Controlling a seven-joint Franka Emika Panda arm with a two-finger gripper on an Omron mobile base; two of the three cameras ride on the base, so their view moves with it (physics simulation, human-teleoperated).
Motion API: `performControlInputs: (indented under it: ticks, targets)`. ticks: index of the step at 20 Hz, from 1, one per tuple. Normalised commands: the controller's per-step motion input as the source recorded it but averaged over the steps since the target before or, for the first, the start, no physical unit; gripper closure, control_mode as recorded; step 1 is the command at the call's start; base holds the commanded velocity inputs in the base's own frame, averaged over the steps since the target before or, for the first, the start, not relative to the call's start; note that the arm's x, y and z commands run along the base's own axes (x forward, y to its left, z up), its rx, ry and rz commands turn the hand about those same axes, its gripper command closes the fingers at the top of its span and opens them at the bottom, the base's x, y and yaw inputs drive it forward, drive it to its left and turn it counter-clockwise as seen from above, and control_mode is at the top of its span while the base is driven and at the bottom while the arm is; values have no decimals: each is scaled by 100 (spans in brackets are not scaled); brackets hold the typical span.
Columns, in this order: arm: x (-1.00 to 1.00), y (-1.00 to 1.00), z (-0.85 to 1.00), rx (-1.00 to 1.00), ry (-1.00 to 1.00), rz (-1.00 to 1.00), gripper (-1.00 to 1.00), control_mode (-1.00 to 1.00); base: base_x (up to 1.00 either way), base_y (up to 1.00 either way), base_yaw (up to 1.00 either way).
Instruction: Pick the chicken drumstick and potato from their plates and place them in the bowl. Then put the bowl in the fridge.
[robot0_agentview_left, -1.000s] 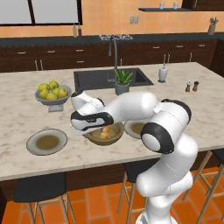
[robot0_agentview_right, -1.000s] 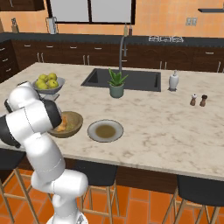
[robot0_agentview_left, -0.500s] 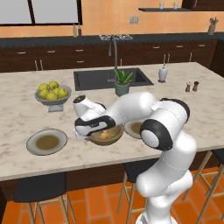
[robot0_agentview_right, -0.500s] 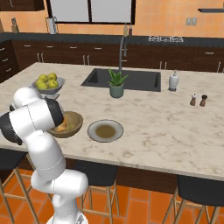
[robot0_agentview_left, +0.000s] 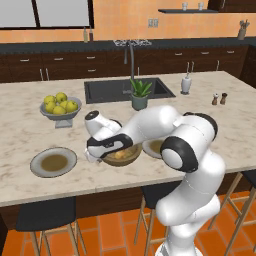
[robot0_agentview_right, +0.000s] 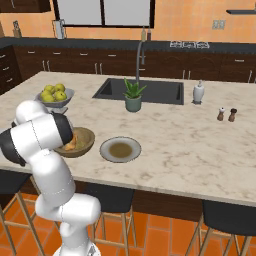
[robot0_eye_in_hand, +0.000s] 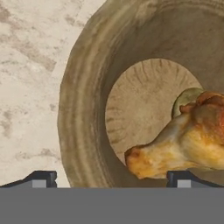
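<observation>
The gripper (robot0_eye_in_hand: 111, 179) hangs with its jaws spread wide and empty, straddling the rim of the wooden bowl (robot0_eye_in_hand: 83, 109). Inside lie the chicken drumstick (robot0_eye_in_hand: 183, 146) and, partly hidden behind it, the potato (robot0_eye_in_hand: 186, 98). The bowl stands on the marble counter (robot0_agentview_left: 30, 130) between two grey plates (robot0_agentview_left: 53, 162).

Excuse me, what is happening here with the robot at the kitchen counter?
The white robot arm reaches down to the wooden bowl on the marble counter. Its gripper is open and hovers at the bowl's rim, one fingertip outside and one inside, holding nothing. The chicken drumstick already lies in the bowl, with what looks like the potato behind it. Both plates are bare. Judging by this, the food is loaded and the arm seems about to grasp the bowl.
</observation>
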Motion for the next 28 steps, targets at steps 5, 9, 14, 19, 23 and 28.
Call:
performControlInputs:
  ticks: [5,9,14,19,23,28]
  targets:
    - [1,15,-2,0,0,1,-100,-100,0,0,0]
    - [17,0,-11,0,0,1,-100,-100,0,0,0]
    - [16,0,-18,0,0,2,-100,-100,0,0,0]
    - [3,0,-16,0,0,1,-100,-100,0,0,0]
    - [0,0,-6,0,0,1,100,-100,0,0,0]
    - [0,0,0,0,0,0,100,-100,0,0,0]
